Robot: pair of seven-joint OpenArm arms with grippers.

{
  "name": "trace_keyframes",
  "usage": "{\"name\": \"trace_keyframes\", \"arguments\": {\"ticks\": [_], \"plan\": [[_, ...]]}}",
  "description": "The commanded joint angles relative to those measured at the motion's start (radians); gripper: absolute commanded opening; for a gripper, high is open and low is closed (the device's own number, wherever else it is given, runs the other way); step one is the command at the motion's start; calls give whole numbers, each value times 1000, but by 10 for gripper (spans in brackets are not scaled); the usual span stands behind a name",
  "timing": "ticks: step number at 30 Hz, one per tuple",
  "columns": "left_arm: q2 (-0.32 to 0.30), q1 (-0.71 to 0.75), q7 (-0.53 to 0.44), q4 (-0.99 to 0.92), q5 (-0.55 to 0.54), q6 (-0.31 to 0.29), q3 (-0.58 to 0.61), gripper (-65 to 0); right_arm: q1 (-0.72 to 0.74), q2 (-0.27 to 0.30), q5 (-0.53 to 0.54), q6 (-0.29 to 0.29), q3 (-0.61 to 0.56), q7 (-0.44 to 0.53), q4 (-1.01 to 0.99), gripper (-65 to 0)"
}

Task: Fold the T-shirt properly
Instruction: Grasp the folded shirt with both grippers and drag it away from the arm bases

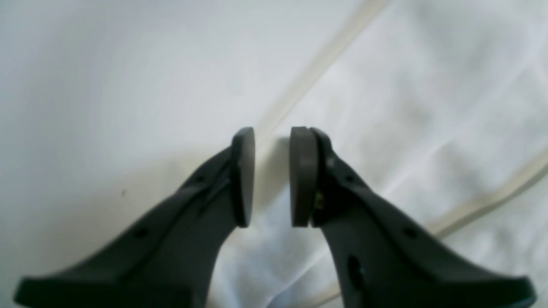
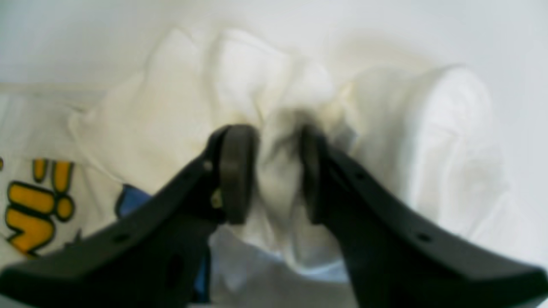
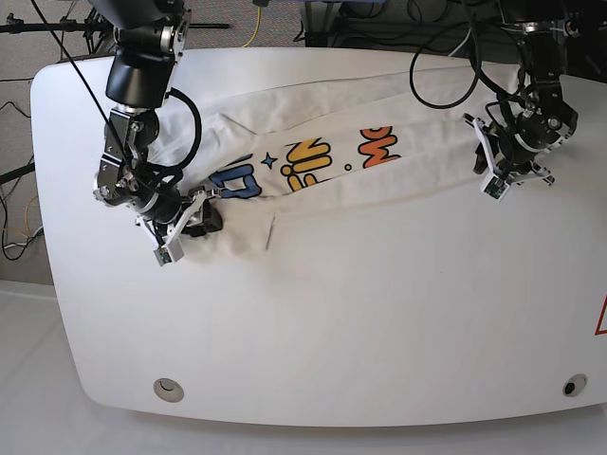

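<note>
— Well, found the T-shirt (image 3: 313, 104) stretched as a long, rumpled band across the far part of the tabletop (image 3: 332, 313), print side up. Saw blue, yellow and orange lettering along its middle.

— And caught the right hand (image 2: 274, 171) clenched on what?

— On a thick wad of white cloth at the band's end, beside the blue letters. Judged that grip as an anchor: pinned one end so that the length could be pulled taut or lifted over.

— Placed the left hand (image 1: 272, 175) where, then?

— At the opposite end, well above the hem. Saw its pads parted, with a narrow gap between them and the hem's edge running up into that gap. Looked released rather than grasping, though could not be wholly sure through the blur. Read it as lined up to nip that edge.

— Noted the cloth's condition?

— Thin, soft, heavily creased; bunched into folds at the right hand, flatter at the left. Seemed far from a neat fold.
</note>
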Motion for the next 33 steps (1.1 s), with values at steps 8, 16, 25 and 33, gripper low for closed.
{"name": "trace_keyframes", "arguments": {"ticks": [8, 16, 25, 33], "plan": [[-21, -4, -24, 16, -5, 3, -71, -499, 1, 19, 37, -6, 79, -76, 260, -188], [-15, 0, -48, 7, -11, 3, -133, -368, -63, 5, 44, -6, 171, -92, 305, -310], [-25, -26, -36, -49, -29, 3, -130, -435, -86, -13, 17, -6, 124, -86, 231, -617], [-14, -38, -25, -44, -19, 3, -133, -294, -120, -43, -18, -6, 110, -123, 320, -548]]}}
